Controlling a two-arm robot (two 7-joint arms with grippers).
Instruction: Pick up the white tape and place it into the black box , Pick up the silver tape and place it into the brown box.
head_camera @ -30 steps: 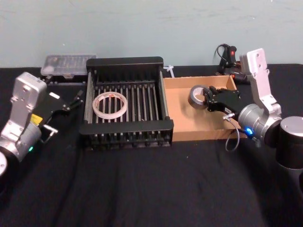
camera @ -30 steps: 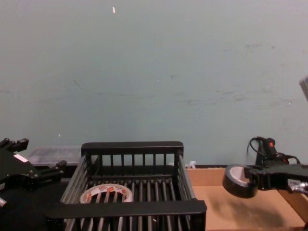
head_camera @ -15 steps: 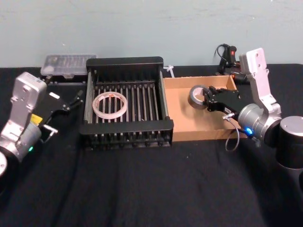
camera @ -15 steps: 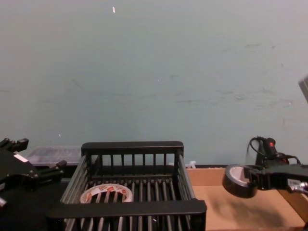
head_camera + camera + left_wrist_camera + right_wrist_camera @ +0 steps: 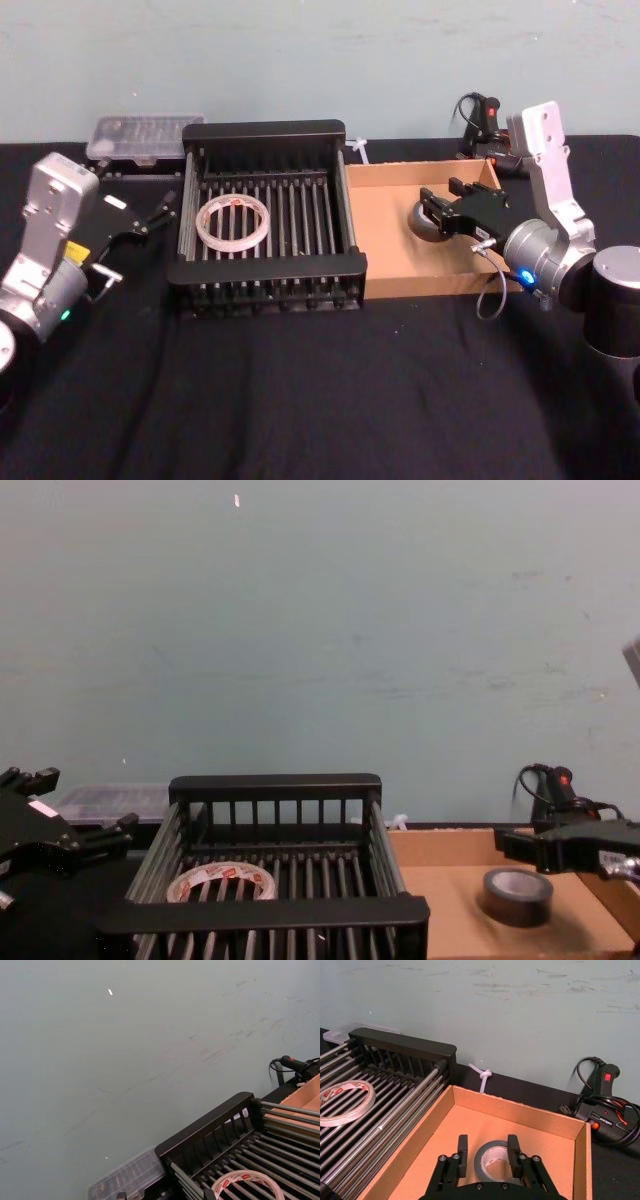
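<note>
Dropped from right gripper [image 5: 432,208]: thick dark grey silver tape [image 5: 518,896], now flat in tan cardboard brown box [image 5: 385,240], fingers [image 5: 463,1155] spread above it. Flat whitish white tape [image 5: 233,222] in black slatted crate [image 5: 265,268], 9 o'clock of brown box. Left gripper [image 5: 150,218] parked, fingers apart, empty.

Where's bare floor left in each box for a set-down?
Brown box: bare floor from its left wall to the silver tape, plus the near strip. Crowded at the right, where the open right gripper hovers over the tape. Black box: bare slats right of the white tape. Left gripper sits outside, left.
</note>
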